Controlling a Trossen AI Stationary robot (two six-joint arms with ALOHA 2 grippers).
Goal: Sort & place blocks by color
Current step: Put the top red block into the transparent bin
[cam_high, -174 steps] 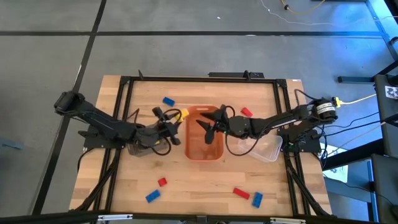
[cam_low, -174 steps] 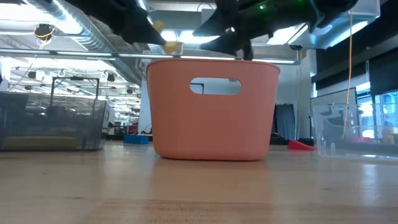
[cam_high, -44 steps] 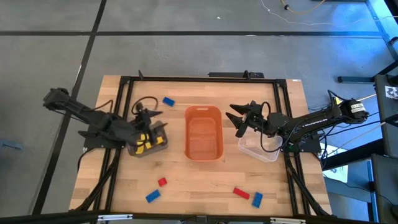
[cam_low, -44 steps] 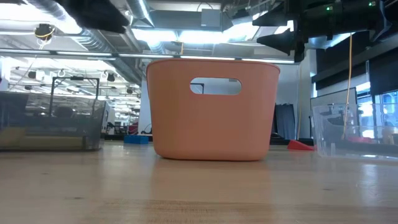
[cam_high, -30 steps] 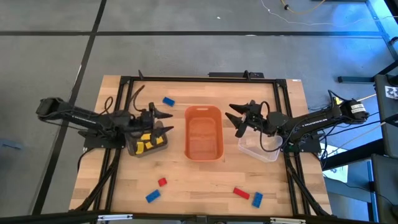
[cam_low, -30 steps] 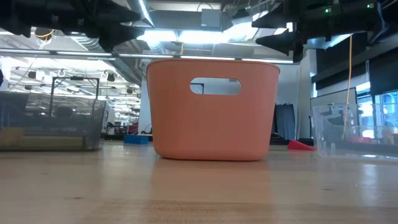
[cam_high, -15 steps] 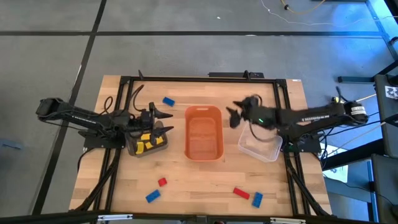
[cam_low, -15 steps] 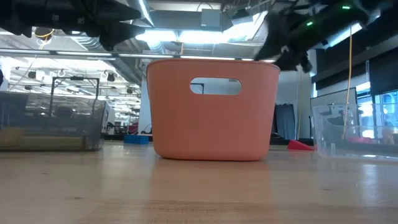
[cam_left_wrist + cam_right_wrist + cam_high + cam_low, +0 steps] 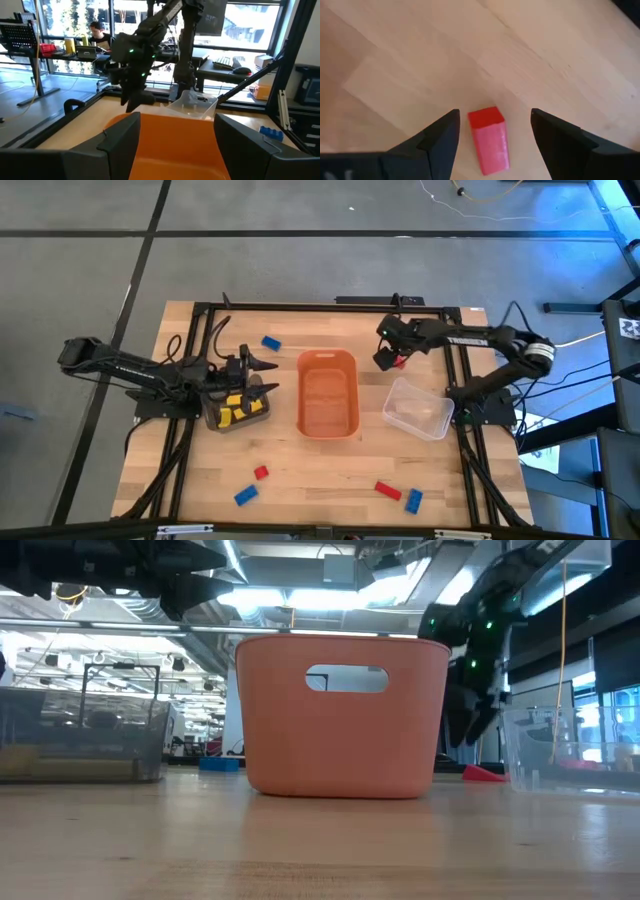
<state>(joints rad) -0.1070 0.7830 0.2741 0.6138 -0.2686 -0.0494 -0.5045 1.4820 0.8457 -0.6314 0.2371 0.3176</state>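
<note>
The tub (image 9: 327, 392) is set at the middle of the table (image 9: 320, 480), flanked by one bin (image 9: 238, 406) at 9 o'clock and another bin (image 9: 419, 408) at 3 o'clock. Blocks are scattered at 11 (image 9: 271, 342), 1 (image 9: 399, 361), 7 (image 9: 246, 494) and 5 o'clock (image 9: 413, 500).

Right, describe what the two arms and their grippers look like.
Both arms are black, slim and jointed, with black cables looping along them. The left gripper ends in two broad, flat, dark fingers; the right gripper has the same pair. The right arm carries a silver collar and a yellow cable near its base, and green indicator lights glow on it in the left wrist view.
</note>
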